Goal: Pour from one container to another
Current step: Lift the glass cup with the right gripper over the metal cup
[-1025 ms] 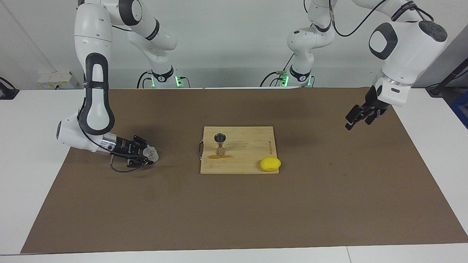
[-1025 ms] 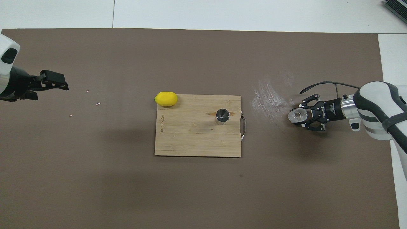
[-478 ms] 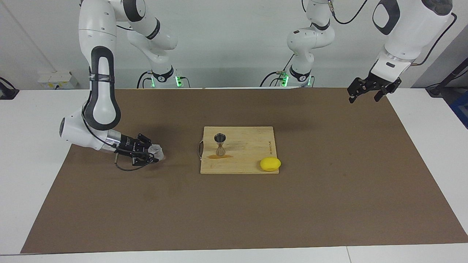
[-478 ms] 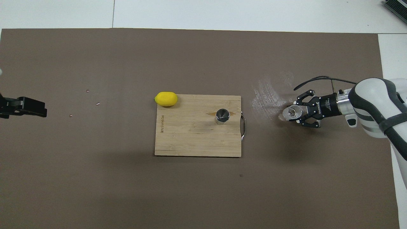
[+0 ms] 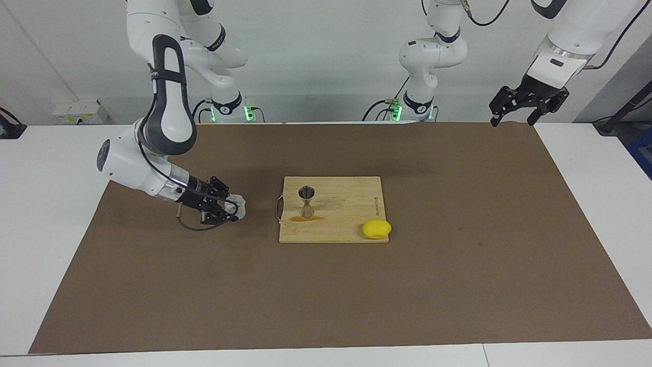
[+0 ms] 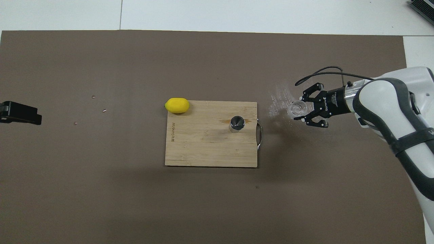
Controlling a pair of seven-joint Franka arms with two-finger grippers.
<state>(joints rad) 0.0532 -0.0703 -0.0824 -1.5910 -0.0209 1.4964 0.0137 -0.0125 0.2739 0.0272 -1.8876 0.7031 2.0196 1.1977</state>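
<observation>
The clear cup (image 5: pixel 235 206) is sitting clamped in the right gripper (image 5: pixel 222 207), raised over the brown mat (image 5: pixel 458 265) beside the cutting board's (image 5: pixel 346 204) handle. The silvery jigger (image 5: pixel 306 202) is standing upright on that board, a lemon (image 5: pixel 377 229) lying at its corner. The left gripper (image 5: pixel 527 104) is hanging with fingers apart over the mat's edge.

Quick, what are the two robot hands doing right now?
Right tool: shut on the clear cup, over the brown mat.
Left tool: open, holding nothing, waiting high up.
</observation>
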